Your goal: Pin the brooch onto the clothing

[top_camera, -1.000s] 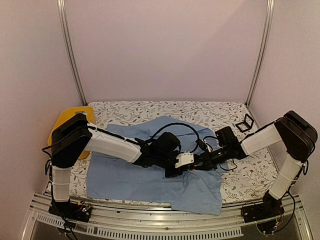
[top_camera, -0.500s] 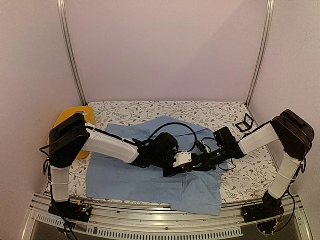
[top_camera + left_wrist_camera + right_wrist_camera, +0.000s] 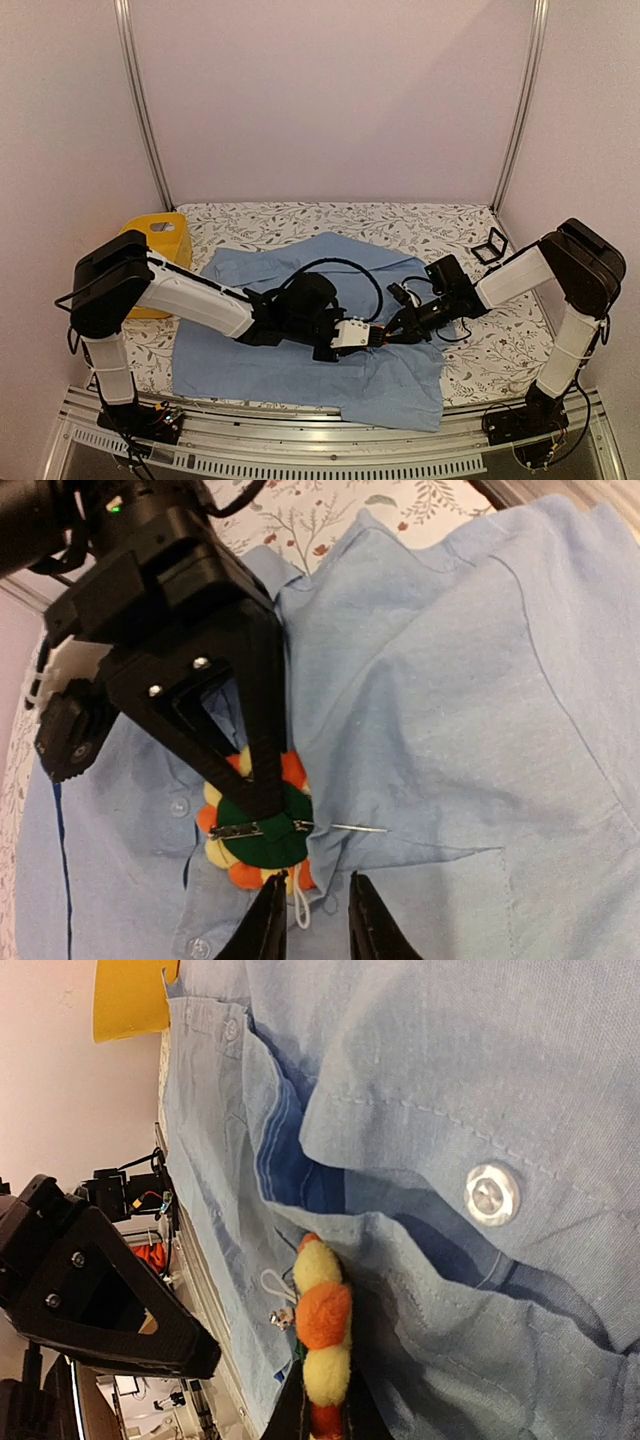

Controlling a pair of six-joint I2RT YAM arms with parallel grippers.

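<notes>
The clothing (image 3: 300,365) is a light blue button-up shirt spread flat on the table. The brooch (image 3: 262,830) shows its green back, orange and yellow petals and a metal pin pointing right over a fold of the shirt (image 3: 470,710). My right gripper (image 3: 322,1402) is shut on the brooch (image 3: 322,1325), seen edge-on against the shirt's placket (image 3: 420,1090). In the top view the right gripper (image 3: 392,328) meets the left gripper (image 3: 366,338) at mid-shirt. My left gripper (image 3: 310,918) stands open just below the brooch, a narrow gap between its fingers, over shirt cloth.
A yellow basket (image 3: 160,240) stands at the back left beside the shirt. A small black square frame (image 3: 490,245) lies at the back right on the floral table cover (image 3: 500,345). A white shirt button (image 3: 492,1193) sits near the brooch.
The left gripper was shut a second ago and now stands open. It has drawn back a little to the left and risen slightly. The right gripper still holds the brooch.
</notes>
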